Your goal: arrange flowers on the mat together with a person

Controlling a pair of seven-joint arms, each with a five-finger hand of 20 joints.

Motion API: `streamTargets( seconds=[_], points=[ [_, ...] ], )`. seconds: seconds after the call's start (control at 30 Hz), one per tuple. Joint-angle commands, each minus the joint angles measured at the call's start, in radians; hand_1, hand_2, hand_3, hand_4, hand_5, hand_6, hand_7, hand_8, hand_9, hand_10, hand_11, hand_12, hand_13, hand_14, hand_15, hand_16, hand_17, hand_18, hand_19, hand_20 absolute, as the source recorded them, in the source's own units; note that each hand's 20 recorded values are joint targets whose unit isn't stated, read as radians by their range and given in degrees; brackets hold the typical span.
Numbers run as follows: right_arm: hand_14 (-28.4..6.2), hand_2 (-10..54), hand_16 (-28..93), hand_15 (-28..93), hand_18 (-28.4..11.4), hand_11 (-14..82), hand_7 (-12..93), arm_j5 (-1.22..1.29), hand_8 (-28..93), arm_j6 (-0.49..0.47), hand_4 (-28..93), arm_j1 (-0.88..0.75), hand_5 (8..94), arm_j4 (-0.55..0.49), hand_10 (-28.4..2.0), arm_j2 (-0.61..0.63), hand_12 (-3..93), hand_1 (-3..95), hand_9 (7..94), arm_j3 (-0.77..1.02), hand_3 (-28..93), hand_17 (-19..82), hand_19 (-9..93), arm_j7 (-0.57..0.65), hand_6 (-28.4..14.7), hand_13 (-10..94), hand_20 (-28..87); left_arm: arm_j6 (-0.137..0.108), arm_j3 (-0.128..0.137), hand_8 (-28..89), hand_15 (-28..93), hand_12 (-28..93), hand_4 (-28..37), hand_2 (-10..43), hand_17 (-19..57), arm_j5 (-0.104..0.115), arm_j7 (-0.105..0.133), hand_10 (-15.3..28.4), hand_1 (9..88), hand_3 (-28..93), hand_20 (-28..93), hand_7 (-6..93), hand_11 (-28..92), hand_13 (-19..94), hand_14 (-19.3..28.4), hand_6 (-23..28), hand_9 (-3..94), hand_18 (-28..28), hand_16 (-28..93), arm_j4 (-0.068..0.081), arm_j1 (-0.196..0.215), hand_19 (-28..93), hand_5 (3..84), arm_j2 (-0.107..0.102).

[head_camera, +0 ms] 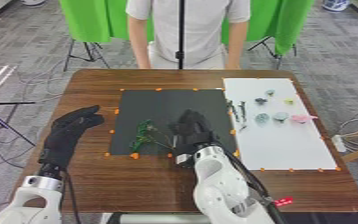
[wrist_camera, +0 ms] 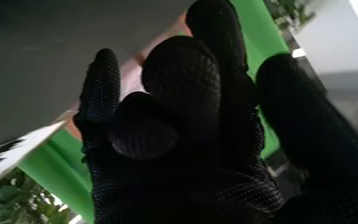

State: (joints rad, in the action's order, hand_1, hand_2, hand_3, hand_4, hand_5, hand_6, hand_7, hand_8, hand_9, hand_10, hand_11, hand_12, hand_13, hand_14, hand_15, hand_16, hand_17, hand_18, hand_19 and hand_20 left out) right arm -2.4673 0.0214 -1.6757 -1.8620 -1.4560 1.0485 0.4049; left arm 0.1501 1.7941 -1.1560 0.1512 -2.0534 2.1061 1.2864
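My left hand (head_camera: 67, 134) is open over the table's left part, beside the dark mat (head_camera: 162, 102). On the mat's lower left lies a leafy green sprig (head_camera: 143, 135), its thin stems pointing toward my right hand (head_camera: 191, 131). That hand is over the mat's lower right part, fingers curled shut. The white mat (head_camera: 286, 145) holds a pink flower (head_camera: 302, 118), round grey-green flowers (head_camera: 280, 117), a small yellow one (head_camera: 289, 101), a dark one (head_camera: 261, 101) and dark green sprigs (head_camera: 242, 111). In the right wrist view, my right hand (wrist_camera: 180, 115) has no visible object in its fingers.
Orange markers (head_camera: 135, 156) line the edges of both mats on the brown table (head_camera: 113, 185). A thin dark pole (head_camera: 182, 37) rises at the table's far side. A red tag (head_camera: 284, 201) lies near the front edge, right of my right arm.
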Motion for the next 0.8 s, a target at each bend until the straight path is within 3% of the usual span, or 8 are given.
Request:
streamTargets(
  seconds=[0.03,0.53,0.8],
  points=[
    [-18.1,13.2,44,84,-23.3,51.3,16,0.001,-9,-0.135,-8,-0.014,87.0,0.009,-13.2,0.011,29.4,30.5,90.3,0.017,71,27,68,0.057,-0.2,70,52,0.017,-0.004,-5,26,19,-16.5,-7.9,1.4,-0.004,-0.017,13.4,28.7,65,19,16.7,24,36,17.9,4.6,47.4,16.1,6,0.003,-0.001,9,49.0,0.008],
    [-19.2,16.3,49,86,-23.9,57.2,14,0.004,-9,-0.287,-8,-0.025,86.5,-0.041,-13.7,0.024,31.0,28.7,89.1,-0.007,70,27,69,0.074,-0.7,70,52,0.025,0.000,-5,26,19,-16.4,-7.7,1.4,-0.009,-0.017,13.5,28.6,64,19,16.8,24,36,17.8,4.6,47.3,16.1,6,0.003,-0.001,9,48.9,0.016],
    [-19.6,17.3,49,86,-24.1,57.4,14,0.014,-9,-0.299,-8,-0.029,87.0,-0.048,-13.8,0.027,30.9,28.1,89.2,-0.017,69,27,68,0.078,-0.8,70,51,0.036,0.001,-5,26,19,-16.4,-7.7,1.3,-0.007,-0.021,13.5,28.7,64,19,16.6,24,36,18.0,4.6,47.3,16.1,6,0.010,-0.010,9,48.9,0.010]
  ],
)
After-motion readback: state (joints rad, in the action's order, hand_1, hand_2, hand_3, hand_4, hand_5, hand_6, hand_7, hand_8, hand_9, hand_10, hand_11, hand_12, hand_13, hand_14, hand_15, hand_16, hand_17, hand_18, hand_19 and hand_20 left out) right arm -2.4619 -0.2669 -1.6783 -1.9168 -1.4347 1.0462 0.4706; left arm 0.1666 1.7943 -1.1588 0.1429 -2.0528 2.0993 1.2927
